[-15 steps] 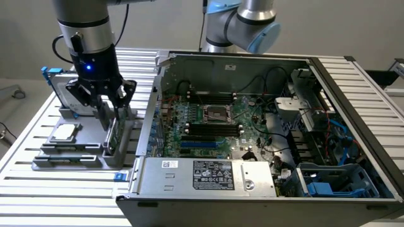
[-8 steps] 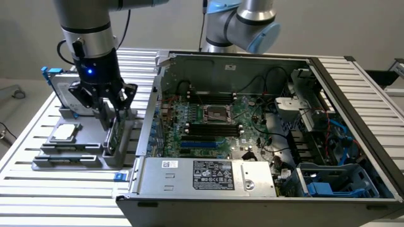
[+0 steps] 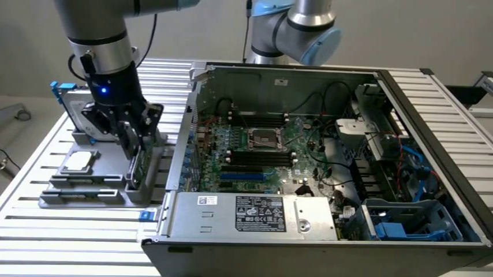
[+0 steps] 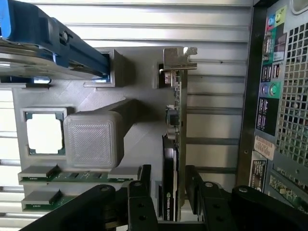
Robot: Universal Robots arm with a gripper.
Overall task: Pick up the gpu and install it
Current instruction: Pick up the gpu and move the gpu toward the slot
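One gpu, standing on edge in a slot of the grey parts holder. Its silver end bracket is at the end away from the hand. Status: not lifted, not installed.

One hand, jaws part open, lowered astride the near end of the card. One of its fingers stands on each side, with a gap showing only between the wrist view's left one and the card; nothing is gripped. In the exterior view the hand sits directly over the holder, the gpu just below it.

Other holder contents: one processor chip, two memory sticks, and one hard drive with blue frame.

One open computer case, just beside the holder on the exterior view's right, both on the slatted metal counter. The motherboard is exposed, and no card stands in the blue expansion slots, as far as can be made out.

Progress, by judgement: early. The approach to the card is made. The grip, the lift out of the slot, the carry to the case and the seating in the board are all outstanding.
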